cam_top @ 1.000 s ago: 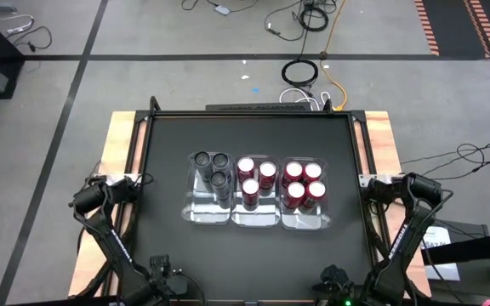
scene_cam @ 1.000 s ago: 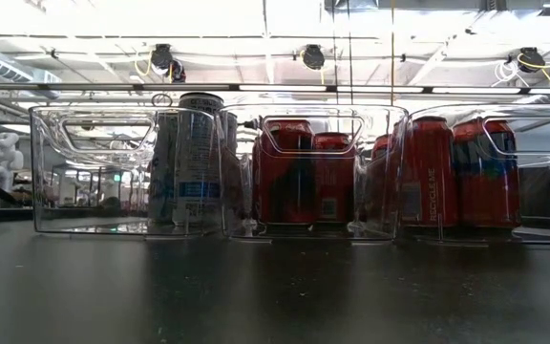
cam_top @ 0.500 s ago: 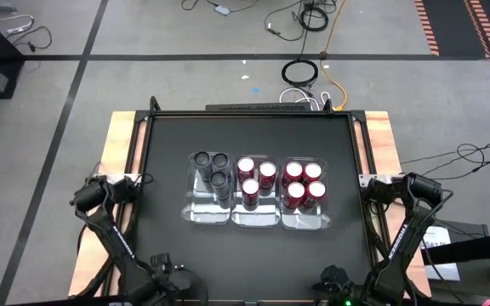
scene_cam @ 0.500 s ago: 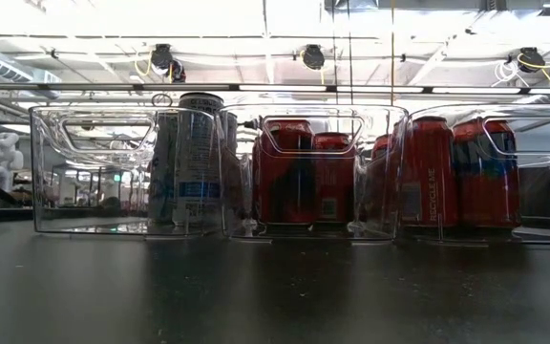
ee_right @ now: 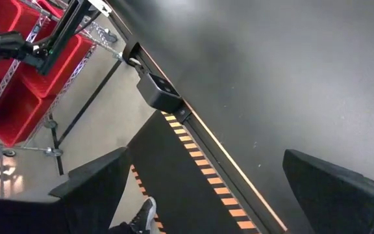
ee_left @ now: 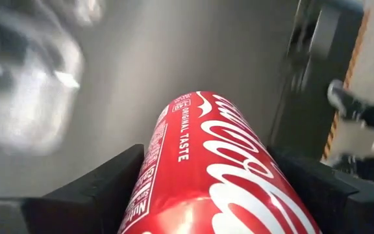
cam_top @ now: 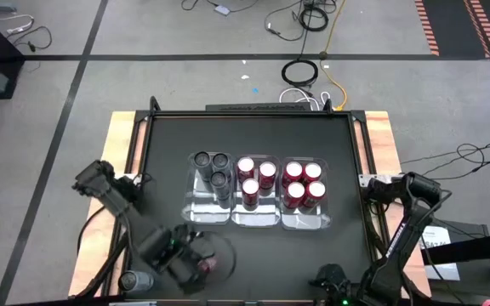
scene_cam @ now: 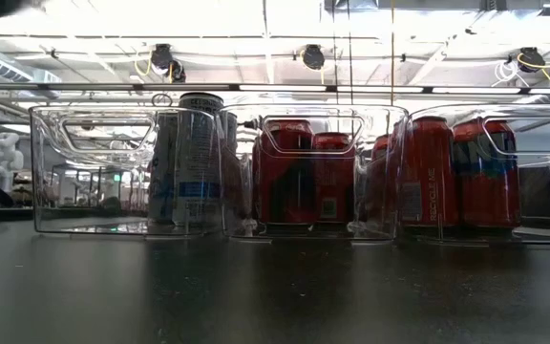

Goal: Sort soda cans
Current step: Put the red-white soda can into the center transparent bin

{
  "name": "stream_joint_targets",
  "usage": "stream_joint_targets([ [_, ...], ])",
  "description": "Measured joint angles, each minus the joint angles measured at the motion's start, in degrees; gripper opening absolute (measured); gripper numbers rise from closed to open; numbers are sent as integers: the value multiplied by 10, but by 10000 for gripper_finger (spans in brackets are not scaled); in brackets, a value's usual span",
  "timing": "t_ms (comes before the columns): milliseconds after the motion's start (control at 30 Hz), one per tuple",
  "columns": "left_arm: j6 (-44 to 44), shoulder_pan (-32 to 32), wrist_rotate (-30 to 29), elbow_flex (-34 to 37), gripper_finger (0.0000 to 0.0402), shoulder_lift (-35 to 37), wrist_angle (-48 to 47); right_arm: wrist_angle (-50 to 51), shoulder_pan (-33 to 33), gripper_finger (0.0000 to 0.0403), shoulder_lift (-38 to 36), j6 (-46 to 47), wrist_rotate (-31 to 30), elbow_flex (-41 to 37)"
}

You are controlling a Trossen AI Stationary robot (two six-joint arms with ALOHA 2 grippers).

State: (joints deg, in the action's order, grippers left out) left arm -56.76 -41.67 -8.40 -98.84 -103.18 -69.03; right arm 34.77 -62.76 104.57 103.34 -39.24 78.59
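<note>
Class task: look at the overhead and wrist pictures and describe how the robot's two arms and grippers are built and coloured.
Both arms are dark, nearly black, made of slim jointed links with rounded joint housings. The left gripper and right gripper each have two broad, flat, matte black fingers with angular edges. No markings show on them.

Three trays point(cam_top: 256, 217) side by side at table point(cam_top: 168, 144) centre: three cans point(cam_top: 213, 168) in the nine o'clock tray, three cans point(cam_top: 255, 176) in the middle, four cans point(cam_top: 303, 182) at three o'clock. At seven o'clock, left gripper point(cam_top: 196, 262) clamping a can point(ee_left: 219, 175).

One camera looks straight down on the table point(cam_top: 168, 136), one level across it, both sharing the trays point(scene_cam: 113, 167); the wrist cameras sit close, seemingly near its edges.
</note>
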Motion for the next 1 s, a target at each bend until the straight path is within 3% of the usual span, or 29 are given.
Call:
stream_joint_targets([
  [233,145,124,-40,-107,304,2,-12,0,13,396,0,-13,0,0],
  [533,312,281,39,-129,304,-6,57,-2,23,396,0,-51,0,0],
  [833,381,343,114,-129,304,-56,130,1,32,396,0,-69,0,0],
  [1000,407,360,116,-129,304,-83,146,3,40,396,0,-74,1,0],
])
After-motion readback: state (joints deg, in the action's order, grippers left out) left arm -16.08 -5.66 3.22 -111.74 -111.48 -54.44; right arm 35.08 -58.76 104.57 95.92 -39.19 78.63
